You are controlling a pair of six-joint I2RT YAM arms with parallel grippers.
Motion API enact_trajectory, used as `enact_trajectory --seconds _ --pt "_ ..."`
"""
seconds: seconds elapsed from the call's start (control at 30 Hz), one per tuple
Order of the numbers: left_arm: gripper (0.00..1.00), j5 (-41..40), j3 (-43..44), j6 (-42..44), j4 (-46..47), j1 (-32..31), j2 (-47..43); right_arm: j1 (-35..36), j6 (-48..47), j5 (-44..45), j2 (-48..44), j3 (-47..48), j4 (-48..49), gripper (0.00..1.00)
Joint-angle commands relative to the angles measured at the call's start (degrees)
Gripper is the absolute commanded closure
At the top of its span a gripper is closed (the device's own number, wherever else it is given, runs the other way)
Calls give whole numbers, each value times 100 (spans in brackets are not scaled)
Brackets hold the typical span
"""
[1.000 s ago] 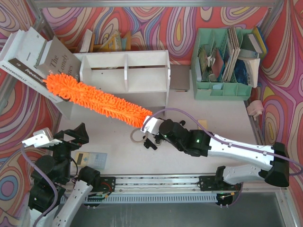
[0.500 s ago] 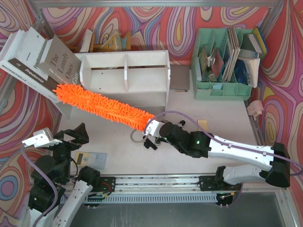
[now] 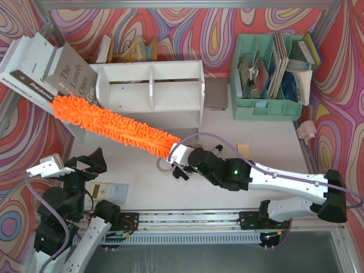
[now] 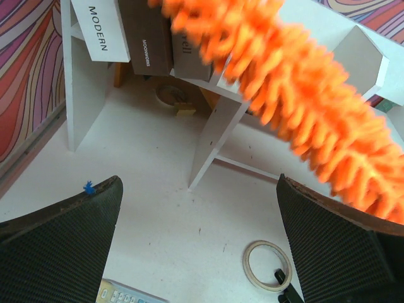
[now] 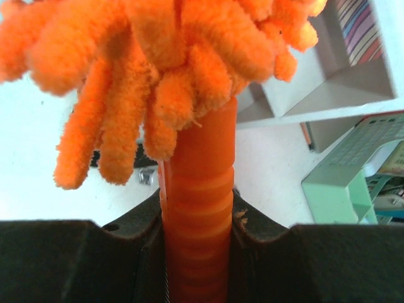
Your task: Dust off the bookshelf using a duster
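The fluffy orange duster (image 3: 116, 127) slants from the leaning books at the left down to my right gripper (image 3: 178, 154). It crosses the lower left front of the white bookshelf (image 3: 170, 77). In the right wrist view the right gripper (image 5: 199, 221) is shut on the ribbed orange handle (image 5: 201, 170), with the fluff (image 5: 158, 57) just above the jaws. My left gripper (image 3: 85, 166) is held high at the near left. In its wrist view the left gripper (image 4: 199, 240) is open and empty over the table, with the duster (image 4: 303, 95) and shelf panels (image 4: 214, 139) ahead.
Large books (image 3: 40, 68) lean against the shelf's left side. A mint green organiser (image 3: 267, 74) stands at the back right. A tape ring (image 4: 265, 265) and a calculator (image 3: 108, 190) lie on the table near the arms. A small pink object (image 3: 307, 131) sits at the right.
The duster slid a little to the right along the shelf front, then back left toward the books, carried by the right gripper. The left arm has not moved.
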Motion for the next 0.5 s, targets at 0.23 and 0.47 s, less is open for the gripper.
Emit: enact_trajectory --seconds 0.23,0.47 --pt "2 -16 -34 -16 71 10 80 13 634 368 -335 -710 -137 100" --pt "2 -27 -34 -20 65 6 76 18 513 212 -330 -202 19 100"
